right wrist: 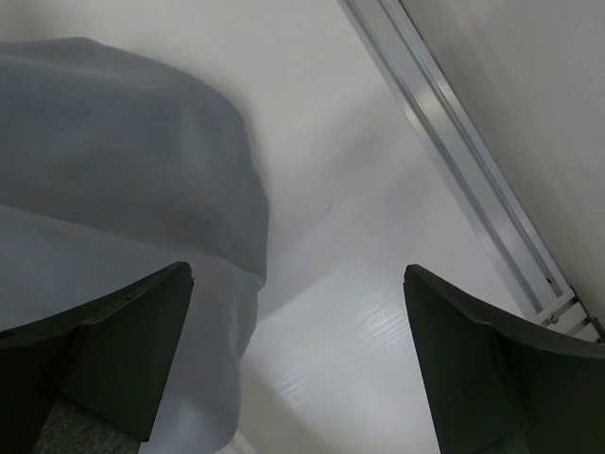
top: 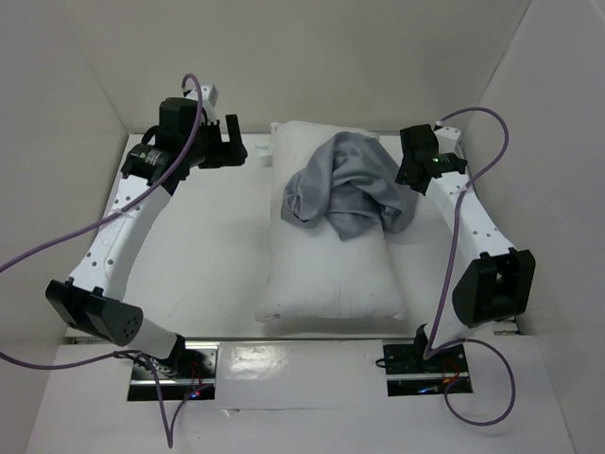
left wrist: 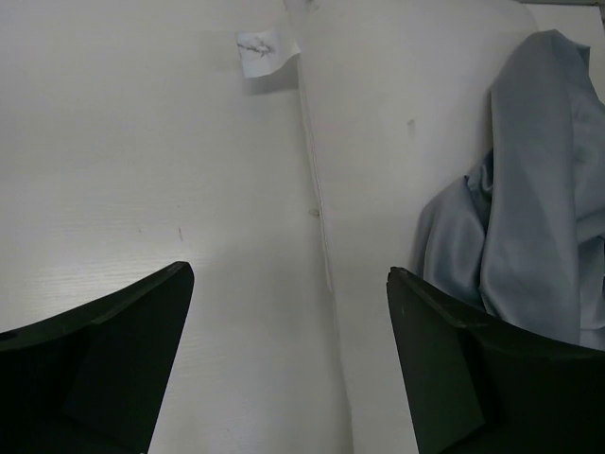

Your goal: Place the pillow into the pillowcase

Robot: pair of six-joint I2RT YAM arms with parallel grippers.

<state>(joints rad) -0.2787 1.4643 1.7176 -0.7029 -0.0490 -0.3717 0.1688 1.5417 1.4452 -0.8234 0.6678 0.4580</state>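
Observation:
The white pillow (top: 331, 274) lies lengthwise in the middle of the table. The grey pillowcase (top: 348, 189) sits crumpled on its far half. My left gripper (top: 236, 151) is open and empty, hovering beside the pillow's far left corner, near its small white tag (top: 264, 157). The left wrist view shows the gripper (left wrist: 288, 284) above the pillow's left edge (left wrist: 397, 142), with the tag (left wrist: 265, 52) ahead and the pillowcase (left wrist: 539, 218) at right. My right gripper (top: 408, 175) is open and empty at the pillowcase's right side. In the right wrist view the gripper (right wrist: 298, 284) has the pillowcase (right wrist: 123, 189) by its left finger.
White walls enclose the table on the left (top: 57, 142), back and right (top: 558, 142). An aluminium rail (right wrist: 463, 161) runs along the right wall's foot. The arm bases (top: 170, 364) stand at the near edge.

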